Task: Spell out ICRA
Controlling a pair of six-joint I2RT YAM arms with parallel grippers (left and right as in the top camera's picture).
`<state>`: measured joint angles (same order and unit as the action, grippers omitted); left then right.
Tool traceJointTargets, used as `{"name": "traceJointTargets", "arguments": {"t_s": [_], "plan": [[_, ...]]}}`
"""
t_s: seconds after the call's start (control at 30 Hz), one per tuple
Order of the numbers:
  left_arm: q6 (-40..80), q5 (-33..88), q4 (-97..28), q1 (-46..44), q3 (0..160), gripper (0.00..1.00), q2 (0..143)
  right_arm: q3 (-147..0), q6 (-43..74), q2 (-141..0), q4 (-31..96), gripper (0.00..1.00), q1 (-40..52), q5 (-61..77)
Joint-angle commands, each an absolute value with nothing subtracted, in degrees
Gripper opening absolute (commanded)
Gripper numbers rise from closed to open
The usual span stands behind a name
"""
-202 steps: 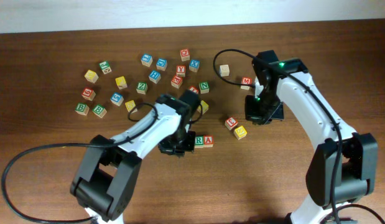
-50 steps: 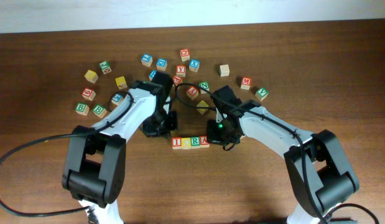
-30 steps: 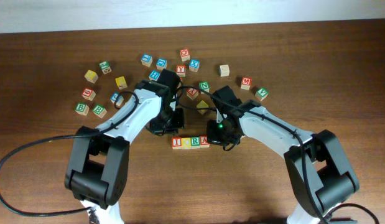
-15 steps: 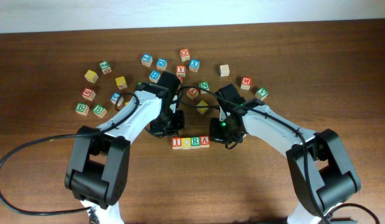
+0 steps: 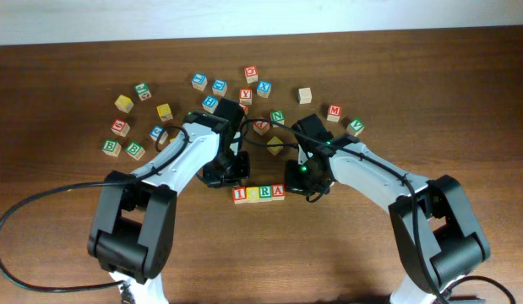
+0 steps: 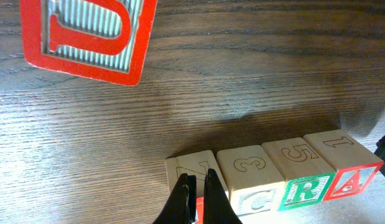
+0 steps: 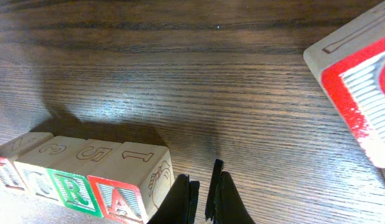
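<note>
Across centre frame: wood table w/ loose blocks scattered toward top. ICRA row lies lower centre, letters touching, prob. complete. Left gripper & right gripper, both pressed together & empty, sit near its ends, likely to nudge it straight.

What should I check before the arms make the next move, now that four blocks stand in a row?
1. The row reads I, C, R, A: ok.
2. Its four blocks sit side by side in one straight line, with no visible gaps: ok.
3. The left pincer carries nothing, fingers nearly together over the I block: ok.
4. The right pincer carries nothing and is beside the A block: ok.
5. Neither pincer touches the row: cannot tell.
6. Loose blocks lie apart from the row, the nearest being a red-lettered block: ok.
</note>
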<state>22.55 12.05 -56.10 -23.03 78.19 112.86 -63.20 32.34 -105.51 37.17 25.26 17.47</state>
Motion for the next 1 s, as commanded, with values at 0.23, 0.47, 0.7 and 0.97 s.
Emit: {"name": "traceJointTargets", "arguments": {"t_s": [0.23, 0.47, 0.7, 0.97], "plan": [[23.27, 14.17, -55.33, -23.11, 77.67, 0.00, 112.81, -62.89, 31.81, -105.49, 37.17, 0.04, 25.10, 17.41], [23.20, 11.86, -59.94, -16.56, 82.24, 0.00, 112.81, -62.89, 31.79, -105.49, 37.95, 0.04, 25.10, 17.39], [18.28, 12.78, -68.07, -9.69, 79.57, 0.00, 112.81, -62.89, 32.03, -105.49, 38.06, 0.04, 25.10, 17.39], [18.76, 18.52, -57.23, -16.51, 70.85, 0.00, 112.81, -62.89, 32.01, -105.49, 38.15, 0.04, 25.10, 17.43]]}}
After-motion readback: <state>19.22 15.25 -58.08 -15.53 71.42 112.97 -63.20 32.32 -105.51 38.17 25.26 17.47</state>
